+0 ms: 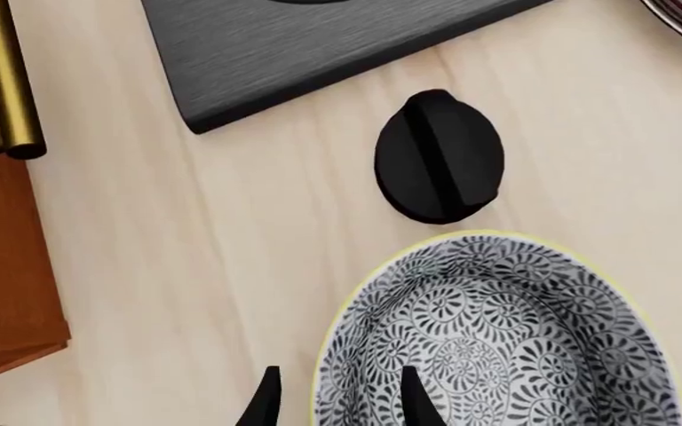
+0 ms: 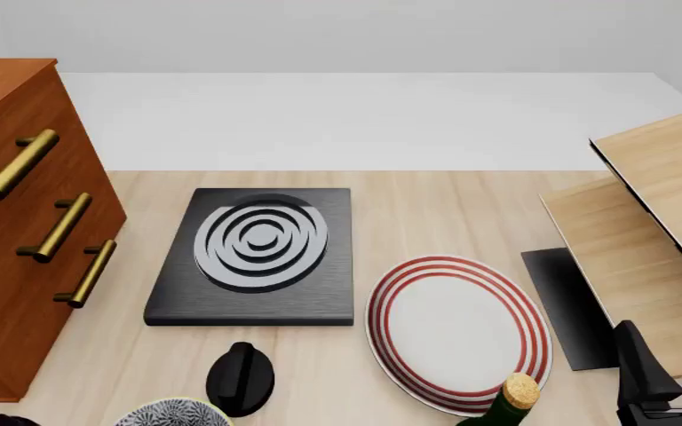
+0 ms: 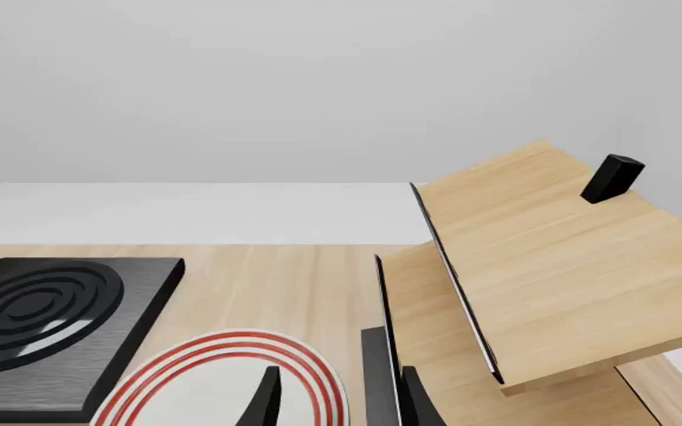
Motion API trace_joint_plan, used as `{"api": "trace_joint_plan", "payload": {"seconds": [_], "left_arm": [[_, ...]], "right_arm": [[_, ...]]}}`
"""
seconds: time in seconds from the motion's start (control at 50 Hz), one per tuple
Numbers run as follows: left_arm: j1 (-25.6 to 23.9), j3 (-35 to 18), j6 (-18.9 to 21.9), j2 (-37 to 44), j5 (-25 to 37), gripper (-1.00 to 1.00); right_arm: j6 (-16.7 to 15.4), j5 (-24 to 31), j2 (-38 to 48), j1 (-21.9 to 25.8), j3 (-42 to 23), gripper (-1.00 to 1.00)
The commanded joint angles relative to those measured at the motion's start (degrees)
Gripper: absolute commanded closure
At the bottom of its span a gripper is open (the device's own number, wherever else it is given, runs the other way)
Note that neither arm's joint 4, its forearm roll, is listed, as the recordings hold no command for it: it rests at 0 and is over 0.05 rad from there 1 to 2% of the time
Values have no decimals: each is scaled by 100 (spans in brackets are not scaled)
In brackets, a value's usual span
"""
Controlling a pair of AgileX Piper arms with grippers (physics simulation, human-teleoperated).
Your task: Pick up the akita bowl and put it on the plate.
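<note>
Sitting at the tabletop's (image 2: 436,209) near edge, toward its left side: the akita bowl (image 1: 501,342), upright, showing its grey-and-white floral inside and pale rim, only its top peeking into the front view (image 2: 173,413). Straddling the bowl's rim in the left wrist view: the left gripper (image 1: 335,399), fingers (image 1: 264,399) spread, one tip over the wood outside the bowl, the other over the patterned inside; whether touching the rim, cannot tell. Lying just beside the bowl, farther from the near edge: a black round knob (image 1: 440,157) with a raised bar across it, seen also in the front view (image 2: 241,378). Resting well apart from the bowl, to its right near the middle of the near edge: the plate (image 2: 457,333), white with red rings, lying flat and bare. Standing at the plate's near rim: a bottle top (image 2: 510,397) with a cork-coloured cap. Lying beyond the knob, toward the tabletop's middle: a black square slab (image 2: 258,257) with grey rings. Standing along the left edge: a brown drawer cabinet (image 2: 15,222) with brass handles. Leaning at the right edge: a tilted wooden rack (image 2: 661,222). Hanging at the near right corner: the right gripper (image 3: 341,399), fingers spread, pinching nothing, over the plate's right rim and the rack's foot.
</note>
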Motion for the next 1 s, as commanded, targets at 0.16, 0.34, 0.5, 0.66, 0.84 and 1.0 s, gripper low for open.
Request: {"api": "trace_joint_plan", "payload": {"seconds": [0.16,0.34,0.5,0.66,0.84,1.0], "left_arm": [[91,172,67,220,-49,-100],[113,172,99,380,-159,-100],[104,173,120,688,-429,-100],[159,173,250,1077,-841,-100],[189,173,556,1151,-1162,100],[194,173,799,1015,-1264,100]], "right_arm": [[0,0,1,0,0,-100],[0,0,2,1,0,-100],[0,0,-1,0,0,-100],[0,0,1,1,0,-100],[0,0,-2,-1,0,-100],[-1,0,0,1,0,-100]]}}
